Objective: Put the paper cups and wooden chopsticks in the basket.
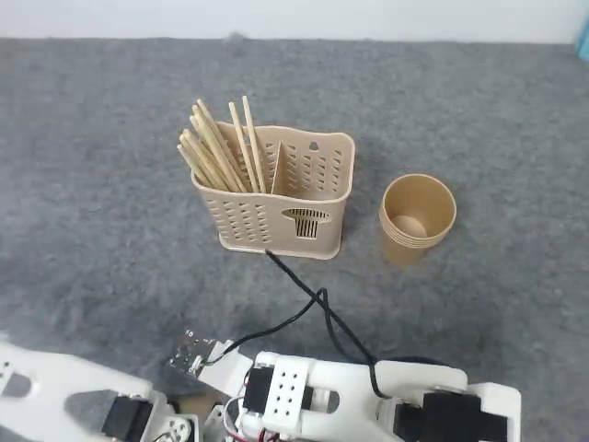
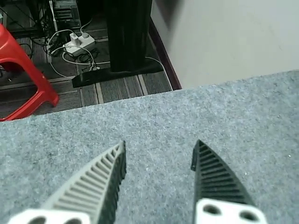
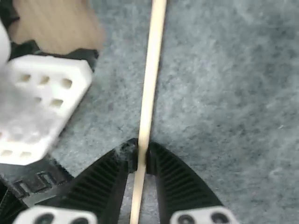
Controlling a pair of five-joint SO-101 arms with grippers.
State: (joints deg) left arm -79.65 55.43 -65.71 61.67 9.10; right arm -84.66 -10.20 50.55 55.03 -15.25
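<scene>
basket (image 1: 267, 221): one, tan, slotted, split into two compartments.
wooden chopsticks (image 1: 216, 147) standing in one compartment: a bundle of at least six; they overlap, so the exact count is unclear.
single chopstick (image 3: 149, 84): one more, pinched between the fingers of the right gripper (image 3: 141, 145).
paper cups (image 1: 419, 216): one nested stack, at least three rims showing down its side; exact count unclear.
grippers: two, counting the left gripper (image 2: 160, 143), which holds nothing.
</scene>
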